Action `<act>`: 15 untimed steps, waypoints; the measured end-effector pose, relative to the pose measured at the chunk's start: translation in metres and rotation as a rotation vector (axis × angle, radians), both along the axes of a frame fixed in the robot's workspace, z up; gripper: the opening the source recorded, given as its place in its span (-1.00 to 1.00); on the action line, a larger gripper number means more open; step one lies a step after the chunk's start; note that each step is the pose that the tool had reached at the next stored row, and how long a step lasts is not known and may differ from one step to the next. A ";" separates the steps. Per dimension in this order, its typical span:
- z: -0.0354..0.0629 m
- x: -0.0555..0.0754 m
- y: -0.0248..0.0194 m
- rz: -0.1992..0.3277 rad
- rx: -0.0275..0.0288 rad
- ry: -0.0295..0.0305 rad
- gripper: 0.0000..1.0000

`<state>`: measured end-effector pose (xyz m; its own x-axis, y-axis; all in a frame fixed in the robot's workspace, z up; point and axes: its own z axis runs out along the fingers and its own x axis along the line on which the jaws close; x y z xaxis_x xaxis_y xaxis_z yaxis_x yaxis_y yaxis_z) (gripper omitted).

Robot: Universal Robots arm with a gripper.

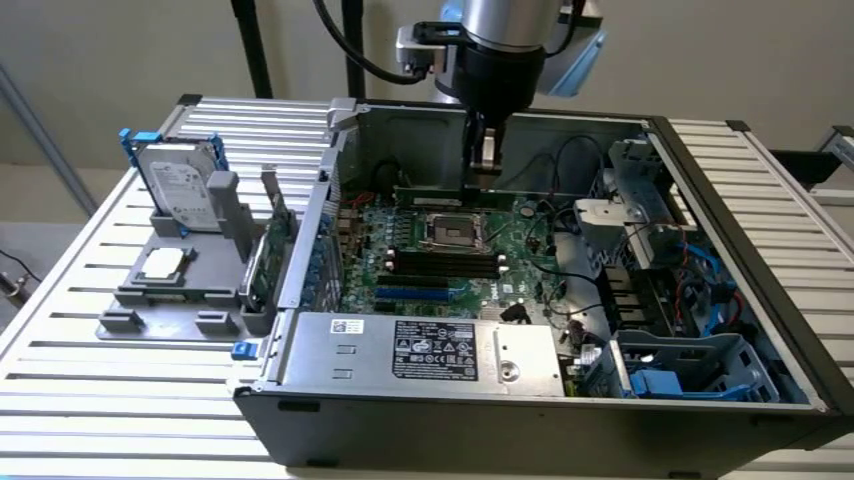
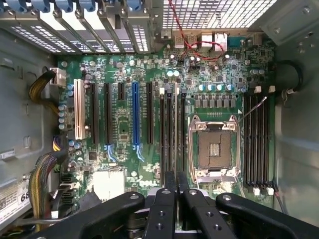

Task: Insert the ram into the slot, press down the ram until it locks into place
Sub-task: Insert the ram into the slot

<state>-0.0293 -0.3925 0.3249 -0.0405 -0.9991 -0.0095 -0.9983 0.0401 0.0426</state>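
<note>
Evidently the work is at the lowering stage, before seating. The hand (image 1: 489,172) hangs straight down into the open computer case (image 1: 747,300), which lies on its side on the slatted bench (image 1: 120,400) so that the motherboard (image 2: 124,149) faces up and can be reached from above.

In the wrist view the hand (image 2: 177,175) has its two black fingers (image 2: 169,185) pressed close together with only a thin dark seam between them. They seem to be pinching the ram's narrow top edge.

The ram (image 1: 434,190) hangs on edge from the fingers in the exterior view, a long green strip in the air above the board. From above, the ram (image 2: 175,129) shows only as a thin pale line, because the camera looks down its edge. That line lies along the slot (image 2: 175,90), one of four parallel black connectors beside the socket (image 2: 214,149), so stick and connector appear aligned lengthwise.

The hand meets the ram toward the exterior view's right of its middle, not at its centre. I judge this will put the push nearer one end clip. The clips have yet to close on the ram.

The four matching slots (image 2: 257,144) on the socket's other side stand empty, and the blue connector (image 2: 135,114) lies well apart.
</note>
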 end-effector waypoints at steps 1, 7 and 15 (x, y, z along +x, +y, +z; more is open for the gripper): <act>-0.0018 0.000 0.0000 0.000 0.0001 0.0000 -0.75; -0.0127 0.000 0.0000 0.000 0.0001 0.0001 -0.75; -0.0271 0.000 0.0000 0.000 0.0002 0.0056 -0.75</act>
<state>-0.0290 -0.3925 0.2978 -0.0405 -0.9991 -0.0094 -0.9980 0.0400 0.0482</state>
